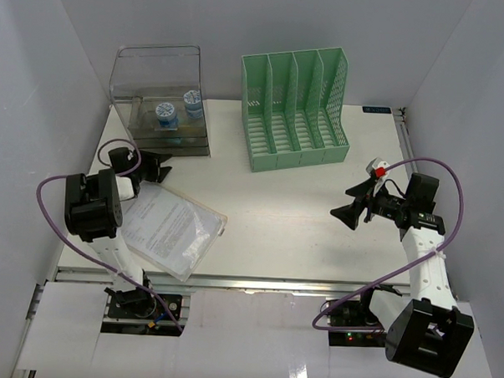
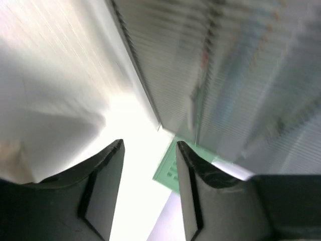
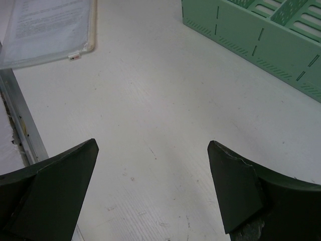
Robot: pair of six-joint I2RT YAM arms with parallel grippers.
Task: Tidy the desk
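Observation:
The white desk [image 1: 293, 207] bears a clear sleeve of printed papers [image 1: 171, 227] at the front left, its corner reaching the metal rail [image 1: 256, 281]. My left gripper [image 1: 162, 170] is open and empty, just in front of the clear plastic drawer box [image 1: 160, 101]. In the left wrist view its fingers [image 2: 108, 170] stand apart with nothing between them [image 2: 149, 144]. My right gripper [image 1: 345, 203] is wide open and empty above the bare desk at the right. It also shows in the right wrist view [image 3: 151, 145], over the desk [image 3: 150, 100].
The drawer box holds two blue tubs [image 1: 164, 111]. A green slotted file rack [image 1: 296, 107] stands at the back centre and shows in the wrist views [image 3: 261, 35] [image 2: 170, 168]. The paper sleeve [image 3: 45, 25] and the rail [image 3: 20, 120] show in the right wrist view. Grey walls enclose the desk.

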